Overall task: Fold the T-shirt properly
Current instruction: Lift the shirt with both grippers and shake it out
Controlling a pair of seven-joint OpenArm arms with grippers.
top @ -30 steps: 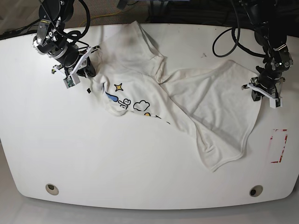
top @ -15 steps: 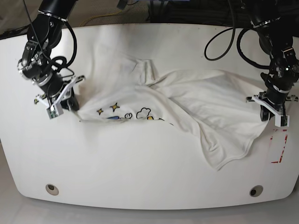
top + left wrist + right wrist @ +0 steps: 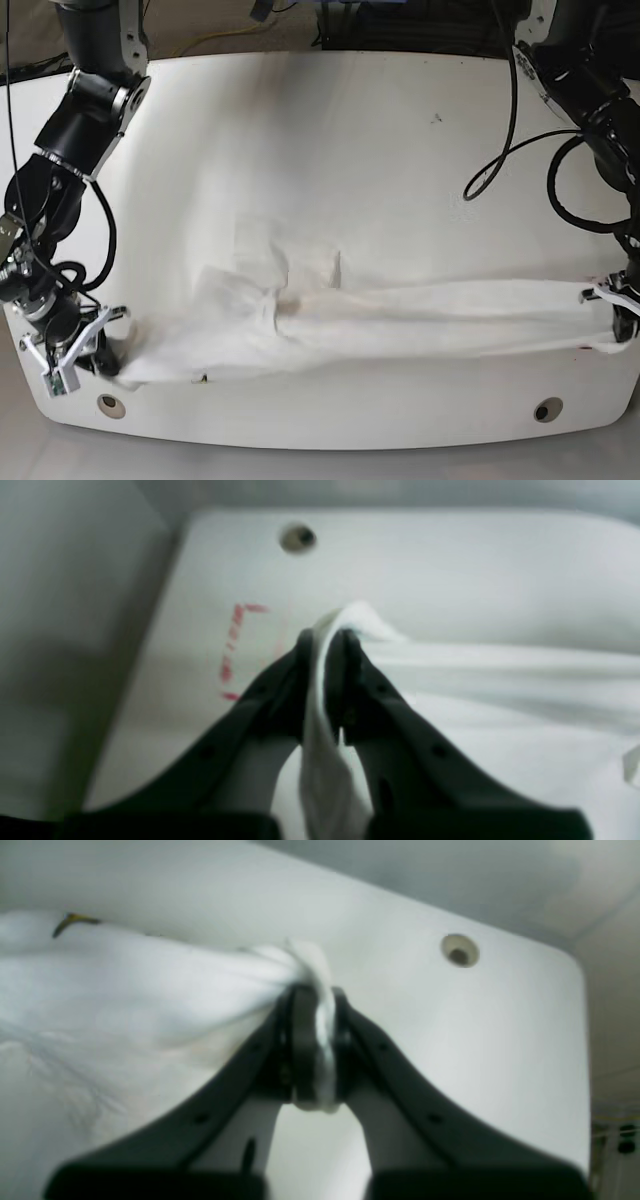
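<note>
1. Table (image 3: 400,130): white, rounded corners, with a cable hole (image 3: 111,405) near each near corner. The far part of its top carries nothing.
2. T-shirt (image 3: 400,320): stretched in a long band across the near part of the table, from the near-left corner to the right edge. It is bunched and twisted left of centre. The print is almost hidden; only a small dark mark shows at the near hem.
3. Right hand (image 3: 92,352), at the left of the base view: closed on a bunched edge of the T-shirt, the cloth pinched between its jaws in the wrist view.
4. Left hand (image 3: 622,303), at the right edge: closed on the opposite end of the T-shirt, beside a red dashed mark (image 3: 235,650) on the table.
5. Step in hand, as judged: spreading the garment flat before any fold.
6. Next move, as judged: lay the cloth down under even tension, then clear the twist left of centre.
</note>
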